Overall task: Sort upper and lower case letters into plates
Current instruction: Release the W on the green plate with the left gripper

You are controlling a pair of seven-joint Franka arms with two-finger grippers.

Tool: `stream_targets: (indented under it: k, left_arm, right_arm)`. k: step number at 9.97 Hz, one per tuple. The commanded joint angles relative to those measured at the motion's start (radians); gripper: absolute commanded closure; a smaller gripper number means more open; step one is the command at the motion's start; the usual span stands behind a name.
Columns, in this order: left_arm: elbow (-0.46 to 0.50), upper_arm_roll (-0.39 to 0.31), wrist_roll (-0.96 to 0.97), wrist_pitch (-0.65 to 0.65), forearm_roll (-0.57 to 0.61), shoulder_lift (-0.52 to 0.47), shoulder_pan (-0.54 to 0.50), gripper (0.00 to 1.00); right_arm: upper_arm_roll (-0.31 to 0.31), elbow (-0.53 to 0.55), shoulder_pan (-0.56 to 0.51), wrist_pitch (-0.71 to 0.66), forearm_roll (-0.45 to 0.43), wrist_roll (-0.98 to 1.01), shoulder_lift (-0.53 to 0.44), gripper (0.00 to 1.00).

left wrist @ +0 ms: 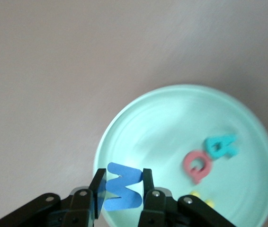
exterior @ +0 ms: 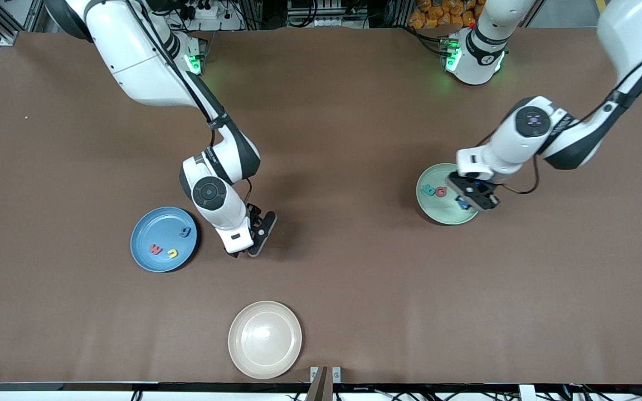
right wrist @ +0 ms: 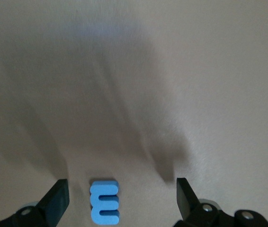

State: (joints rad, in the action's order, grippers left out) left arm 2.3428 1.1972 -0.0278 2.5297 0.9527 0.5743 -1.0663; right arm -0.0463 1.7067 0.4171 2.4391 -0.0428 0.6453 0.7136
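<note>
Mid-right in the front view, the mint plate (exterior: pixel 432 214) carries teal and red letters, while the blue plate (exterior: pixel 148 262) at lower left holds three. Over the mint plate, the left gripper (left wrist: pixel 124 189) pinches a blue M (left wrist: pixel 122 189); releasing it comes next. The right gripper (right wrist: pixel 122 201) hangs wide around a blue lower-case m on the table, likely needing descent and closing.

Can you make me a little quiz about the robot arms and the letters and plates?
1. Which gripper holds a letter?
2. True or false: the cream plate has letters on it.
3. What colour is the letter on the table under the right gripper?

Key
1. The left gripper, shut on a blue letter over the mint plate.
2. False; it is bare.
3. Blue; the blue lower-case m lies between the open fingers.
</note>
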Motion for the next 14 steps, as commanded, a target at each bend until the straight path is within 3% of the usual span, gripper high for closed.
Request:
stream_targets:
  k: [1,6,7,8,9,10,14]
  left_arm:
    - [0.013,-0.008,0.009,0.023,0.083,0.029,-0.029,0.97]
    - [0.044,0.005,0.156,0.021,0.083,0.024,-0.012,0.96]
    - [0.047,0.007,0.189,0.018,0.083,0.022,-0.001,0.77]
    - [0.046,0.005,0.196,0.018,0.083,0.022,-0.001,0.06]
    - [0.038,0.005,0.183,0.018,0.083,0.019,-0.001,0.00]
    - [0.029,0.008,0.184,0.018,0.083,0.018,-0.001,0.00]
    - [-0.092,0.013,0.177,-0.061,0.055,-0.002,0.002,0.00]
  right_arm:
    - [0.002,0.039,0.002,0.014,-0.012,0.002,-0.019,0.00]
    - [0.009,0.059,0.000,0.008,-0.014,0.001,-0.026,0.00]
    - [0.009,0.059,0.002,0.009,-0.014,0.001,-0.026,0.00]
    - [0.009,0.059,0.002,0.011,-0.014,0.001,-0.026,0.00]
    - [0.009,0.059,0.002,0.012,-0.025,0.001,-0.029,0.15]
    - [0.009,0.059,0.003,0.011,-0.049,0.001,-0.036,0.99]
    - [0.009,0.059,-0.008,-0.011,-0.051,0.001,-0.066,1.00]
